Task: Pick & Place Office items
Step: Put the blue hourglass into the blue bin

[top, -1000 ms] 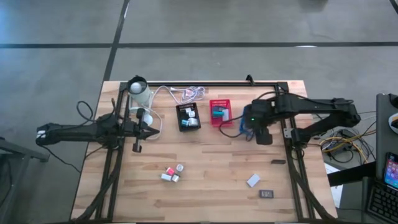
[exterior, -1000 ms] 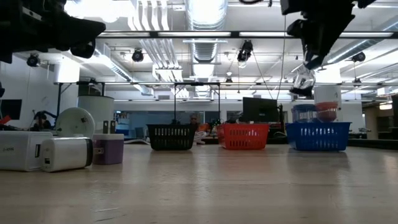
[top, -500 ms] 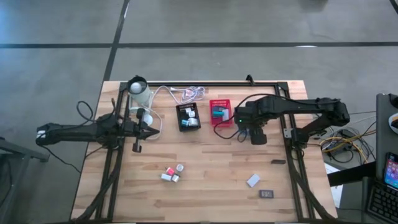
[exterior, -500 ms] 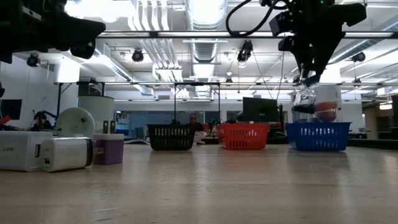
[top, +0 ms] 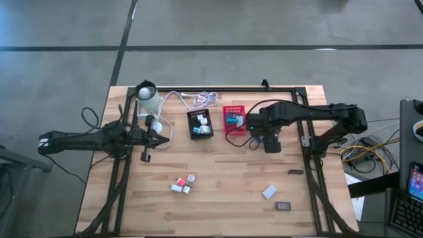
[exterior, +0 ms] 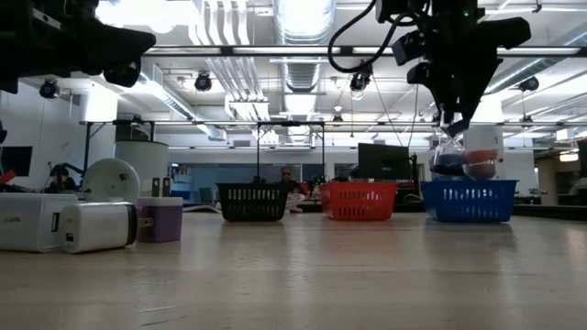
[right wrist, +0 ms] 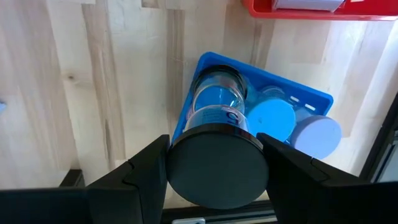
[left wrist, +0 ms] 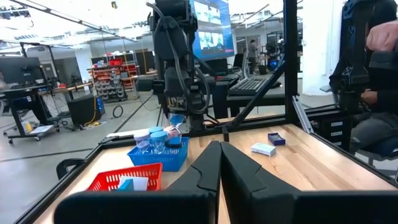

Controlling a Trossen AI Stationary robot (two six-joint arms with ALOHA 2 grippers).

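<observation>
- The right gripper (right wrist: 214, 163) hangs over the blue mesh tray (right wrist: 199, 68), its jaws pinching a clear jar (right wrist: 216, 111) with a dark lid; the jar is still held above the tray, and the low view shows it (exterior: 448, 154) just at the tray's rim (exterior: 470, 201)
- In the blue mesh tray, below the held jar: a light-blue round lid (right wrist: 270, 121) and a lavender one (right wrist: 316, 136), touching each other; a further pale jar (right wrist: 272, 93) lies behind them; the left wrist view shows the same tray (left wrist: 158, 155) with clear, blue-topped jars standing in it
- The red mesh tray (top: 233, 119) sits just beside the blue one, towards the table's middle; it holds a teal piece (top: 231, 121) and a white piece, and what else cannot be told
- The black mesh tray (top: 199, 123) stands next along; white and pale-blue pieces (top: 204, 121) lie in it
- Loose on the wooden table (top: 225, 192): a cluster of pink and white small pieces (top: 183, 184) near the front middle; a white block (top: 268, 192) and a small dark rectangle (top: 283, 206) towards the front right, near each other but apart
- The left gripper (top: 160, 140) waits at the table's left side, well apart from all trays; its fingers (left wrist: 205, 174) are pressed together on nothing
- A white coiled cable (top: 205, 99) lies at the back edge, behind the black tray
</observation>
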